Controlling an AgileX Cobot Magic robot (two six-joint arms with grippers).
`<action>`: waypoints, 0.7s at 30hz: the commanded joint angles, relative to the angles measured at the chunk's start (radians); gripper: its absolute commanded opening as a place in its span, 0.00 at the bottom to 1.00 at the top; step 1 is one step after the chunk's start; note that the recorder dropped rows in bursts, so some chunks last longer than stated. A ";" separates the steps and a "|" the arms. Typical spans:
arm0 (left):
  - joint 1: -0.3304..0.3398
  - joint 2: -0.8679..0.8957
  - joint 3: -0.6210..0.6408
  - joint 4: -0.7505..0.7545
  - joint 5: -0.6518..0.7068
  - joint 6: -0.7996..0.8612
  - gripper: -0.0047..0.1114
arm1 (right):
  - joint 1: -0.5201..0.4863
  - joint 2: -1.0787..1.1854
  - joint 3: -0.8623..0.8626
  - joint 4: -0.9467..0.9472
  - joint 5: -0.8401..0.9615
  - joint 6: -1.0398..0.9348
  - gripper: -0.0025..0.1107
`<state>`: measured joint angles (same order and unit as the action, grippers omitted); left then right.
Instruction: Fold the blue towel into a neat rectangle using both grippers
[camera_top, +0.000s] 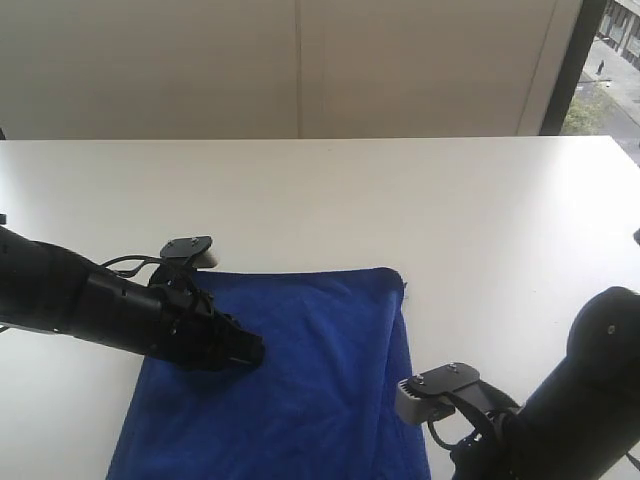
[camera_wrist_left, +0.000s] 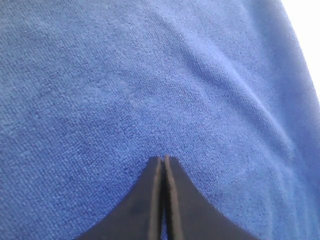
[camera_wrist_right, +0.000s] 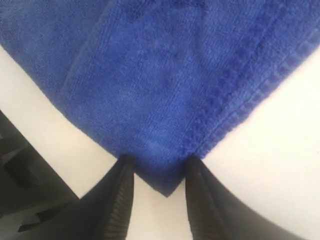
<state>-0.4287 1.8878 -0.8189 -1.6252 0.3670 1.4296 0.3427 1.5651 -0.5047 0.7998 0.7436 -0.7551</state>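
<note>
A blue towel (camera_top: 320, 380) lies spread flat on a white bench (camera_top: 400, 200), toward the front. The left hand (camera_top: 250, 352) rests on the towel's left part, its two fingers pressed together with nothing between them. The right hand (camera_wrist_right: 157, 161) is half open at the towel's right side, fingers apart either side of a corner tip.
</note>
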 joint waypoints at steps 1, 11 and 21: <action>-0.004 0.005 0.001 0.004 0.001 0.005 0.12 | -0.002 -0.004 0.005 0.054 -0.012 -0.025 0.32; -0.004 0.005 0.001 0.004 0.001 0.005 0.12 | -0.002 -0.004 0.005 0.162 -0.007 -0.117 0.32; -0.004 0.005 0.001 0.004 -0.032 0.000 0.12 | -0.002 -0.004 0.011 0.133 0.042 -0.113 0.02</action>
<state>-0.4287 1.8878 -0.8189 -1.6252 0.3629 1.4312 0.3427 1.5651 -0.5047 0.9547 0.7583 -0.8584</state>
